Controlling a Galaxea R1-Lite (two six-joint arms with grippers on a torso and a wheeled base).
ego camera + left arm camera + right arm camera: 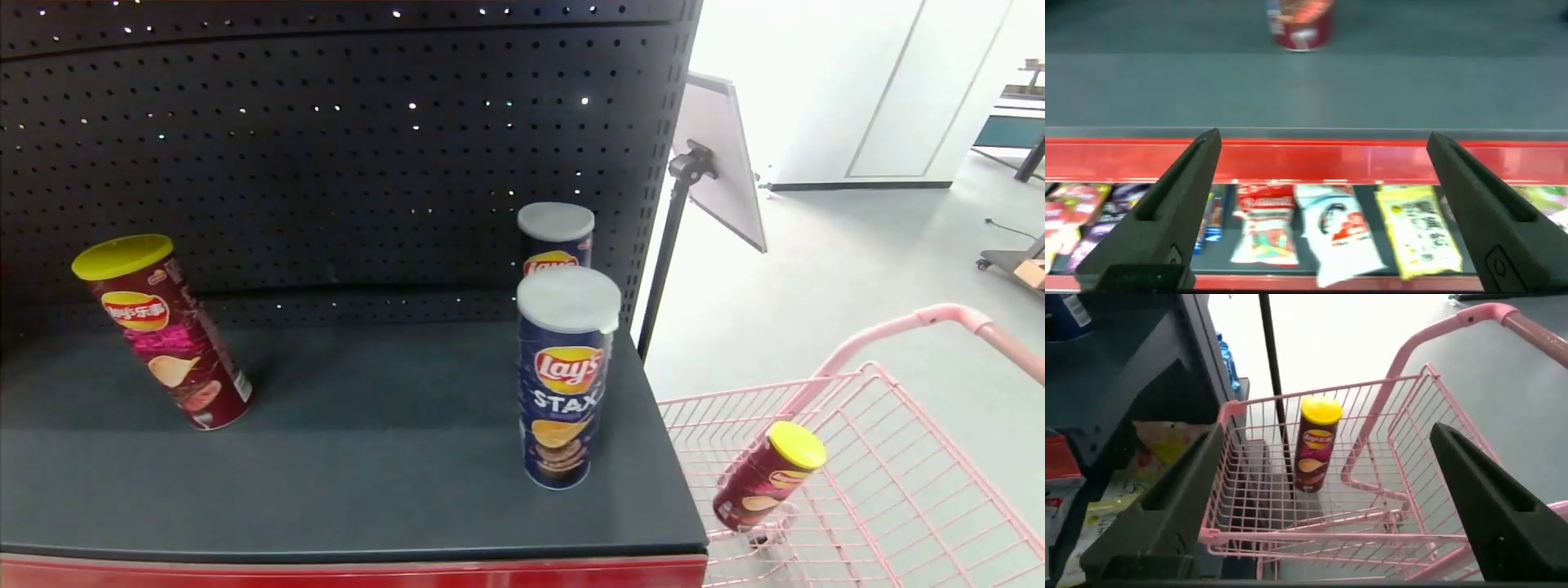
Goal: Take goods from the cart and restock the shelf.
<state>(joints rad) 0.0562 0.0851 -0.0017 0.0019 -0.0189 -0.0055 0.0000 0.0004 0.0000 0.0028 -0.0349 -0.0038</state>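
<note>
The left tool (1323, 135) hangs in front of the shelf's red front edge, its two fingers spread wide with nothing between them; snack packets (1331, 233) lie on a lower level beneath it. The right tool (1327, 429) is above the pink wire cart (898, 457), also spread and holding nothing.

In the cart stands a maroon can (767, 476) – a tall tube with a yellow lid and a yellow label patch. It rests on its base near the middle of the basket's far side, long axis about vertical, lid uppermost.

On the shelf (367, 457), a blue can (565, 384) with a pale lid stands upright near the right edge, a second blue can (555, 237) behind it by the pegboard back (326, 147). Another maroon can (163, 335) stands toward the left edge – lid up too.
</note>
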